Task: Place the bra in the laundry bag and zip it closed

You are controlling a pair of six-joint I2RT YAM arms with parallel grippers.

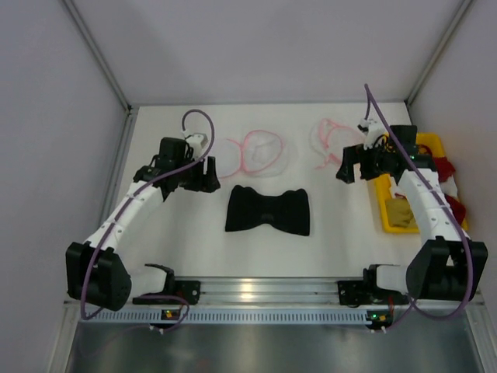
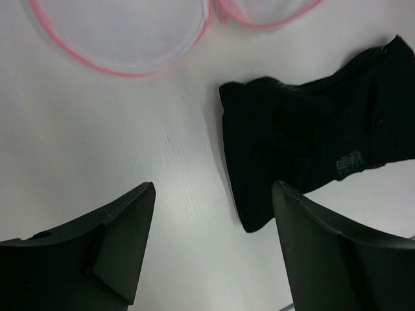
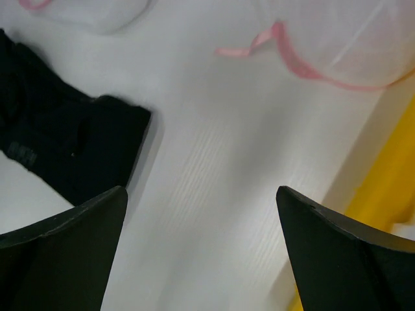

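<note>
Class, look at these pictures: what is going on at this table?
Nothing is being held at this moment. The left gripper and the right gripper both hang open over the table. The bra lies flat between them, outside the bag, which sits just behind it. A second bag lies further right.

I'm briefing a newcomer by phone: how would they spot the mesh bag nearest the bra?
On the white table, find the black bra in the middle. Just beyond it lies a round white mesh bag with pink trim. Its twin lies farther right, near the yellow tray.
</note>
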